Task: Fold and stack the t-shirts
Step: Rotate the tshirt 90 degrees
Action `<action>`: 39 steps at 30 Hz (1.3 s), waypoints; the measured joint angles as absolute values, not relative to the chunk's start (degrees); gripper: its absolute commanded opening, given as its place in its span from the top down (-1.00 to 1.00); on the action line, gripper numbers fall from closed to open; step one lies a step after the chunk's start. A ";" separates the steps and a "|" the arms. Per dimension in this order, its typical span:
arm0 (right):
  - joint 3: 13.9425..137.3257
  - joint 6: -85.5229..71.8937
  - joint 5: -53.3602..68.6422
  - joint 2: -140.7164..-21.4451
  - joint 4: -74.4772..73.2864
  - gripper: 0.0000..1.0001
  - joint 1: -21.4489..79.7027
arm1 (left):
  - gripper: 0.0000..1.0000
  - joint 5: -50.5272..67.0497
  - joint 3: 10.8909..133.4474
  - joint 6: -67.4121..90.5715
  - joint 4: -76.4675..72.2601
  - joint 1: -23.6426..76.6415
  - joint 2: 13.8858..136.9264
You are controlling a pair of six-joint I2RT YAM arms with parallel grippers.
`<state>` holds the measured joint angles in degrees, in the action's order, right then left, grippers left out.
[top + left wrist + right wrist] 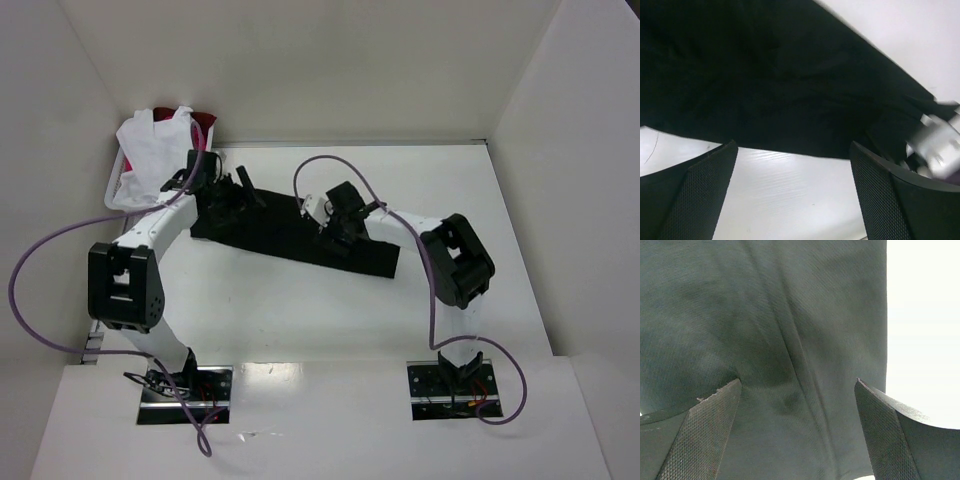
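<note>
Textured black fingers (pixel 705 185) fill the bottom corners of the left wrist view, set wide apart with nothing between them. The left gripper (pixel 792 150) hangs over the left end of the black t-shirt (pixel 765 75), which spreads across the upper part of that view. At its right edge a blurred pale part (pixel 935 145) sits by the cloth; what it is cannot be told.

The right wrist view shows the right gripper (pixel 797 385) also directly above the shirt (pixel 790 315), whose cloth fills nearly the whole view, with a soft crease running down between the spread fingers (pixel 705 435) and a straight edge against the table (pixel 920 315) on the right. Its jaws are wide apart too, holding nothing; whether the tips touch the cloth cannot be told.

Only the top view gives the layout. The black t-shirt (pixel 290 235) lies as a long folded band slanting across the middle of the table (pixel 300 310). The left gripper (pixel 238 195) is at its left end and the right gripper (pixel 332 232) is over its middle — both arms reaching in from the near side. Far left, next to the left gripper, a white t-shirt (pixel 150 150) is heaped in a white basket (pixel 113 195), with a red t-shirt (pixel 205 120) peeking out behind it.
</note>
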<state>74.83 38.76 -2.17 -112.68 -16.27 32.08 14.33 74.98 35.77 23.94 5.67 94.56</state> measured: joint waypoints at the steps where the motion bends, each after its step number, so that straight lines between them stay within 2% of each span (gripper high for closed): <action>1: 73.84 38.33 -2.13 -111.90 -16.40 -1.00 33.21 | -1.00 13.69 74.08 36.56 24.10 5.67 95.61; 15: 61.52 26.76 5.61 -96.75 -21.43 -1.00 40.86 | -1.00 2.66 72.01 44.36 24.18 5.67 103.92; 22: 59.02 24.69 6.74 -95.55 -20.78 -1.00 44.14 | -1.00 -1.10 72.51 46.98 24.53 5.80 107.98; 30: 58.65 25.58 1.93 -95.55 -20.58 -1.00 43.88 | -1.00 -4.01 79.88 48.31 26.00 7.68 113.21; 39: 60.71 27.09 -0.21 -96.42 -19.18 -1.00 38.59 | -1.00 -6.28 90.59 48.16 29.21 9.69 120.60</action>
<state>60.71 27.09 -0.21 -96.42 -19.18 38.59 -6.28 90.59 48.16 29.21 9.69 120.60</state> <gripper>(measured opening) 1.000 1.001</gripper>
